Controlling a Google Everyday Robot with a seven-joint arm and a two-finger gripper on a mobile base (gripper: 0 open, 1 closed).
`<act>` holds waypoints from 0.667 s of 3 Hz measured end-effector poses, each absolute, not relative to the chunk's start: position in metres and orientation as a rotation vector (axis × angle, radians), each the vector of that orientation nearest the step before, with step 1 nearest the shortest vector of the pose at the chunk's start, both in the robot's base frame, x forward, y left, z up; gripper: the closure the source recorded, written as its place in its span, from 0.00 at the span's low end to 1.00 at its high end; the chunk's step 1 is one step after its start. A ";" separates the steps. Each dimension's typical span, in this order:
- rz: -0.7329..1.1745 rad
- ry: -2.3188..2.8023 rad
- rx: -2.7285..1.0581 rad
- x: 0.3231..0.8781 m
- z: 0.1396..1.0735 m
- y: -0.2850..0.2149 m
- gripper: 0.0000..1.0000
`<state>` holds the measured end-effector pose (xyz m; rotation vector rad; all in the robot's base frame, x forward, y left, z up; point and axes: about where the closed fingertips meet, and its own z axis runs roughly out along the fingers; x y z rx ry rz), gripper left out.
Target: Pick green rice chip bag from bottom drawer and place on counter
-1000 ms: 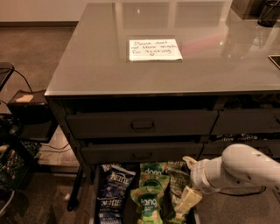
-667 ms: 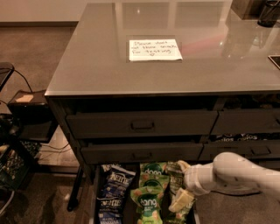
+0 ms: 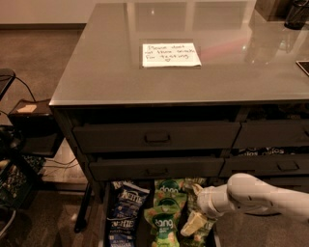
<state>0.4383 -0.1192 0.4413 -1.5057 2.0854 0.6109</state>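
Observation:
The bottom drawer [image 3: 105, 212] is pulled open at the foot of the dark cabinet. Green rice chip bags lie in it: one at the back [image 3: 167, 190] and one in front [image 3: 159, 223], with a green Kettle chip bag under the gripper [image 3: 203, 235]. My gripper [image 3: 194, 207] reaches in from the right on a white arm [image 3: 260, 195]. It hovers low over the drawer's right side, next to the green bags. Its cream fingers [image 3: 192, 225] are spread and hold nothing. The counter [image 3: 111, 72] above is glossy grey and bears a white note [image 3: 171, 54].
Blue Kettle chip bags [image 3: 122, 201] lie in the drawer's left side. Two closed handled drawers [image 3: 157, 138] sit above it, with narrower drawers [image 3: 288, 166] to the right. A black crate [image 3: 12, 181] and a box [image 3: 28, 120] with cables stand left of the cabinet. A dark object [image 3: 295, 14] stands at the counter's back right.
My arm has reached further left over the open drawer, bringing the gripper closer to the green bags. The bags have not moved.

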 end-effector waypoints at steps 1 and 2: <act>0.624 2.074 -1.510 0.442 0.411 -0.127 0.00; 0.680 2.037 -1.515 0.451 0.367 -0.129 0.00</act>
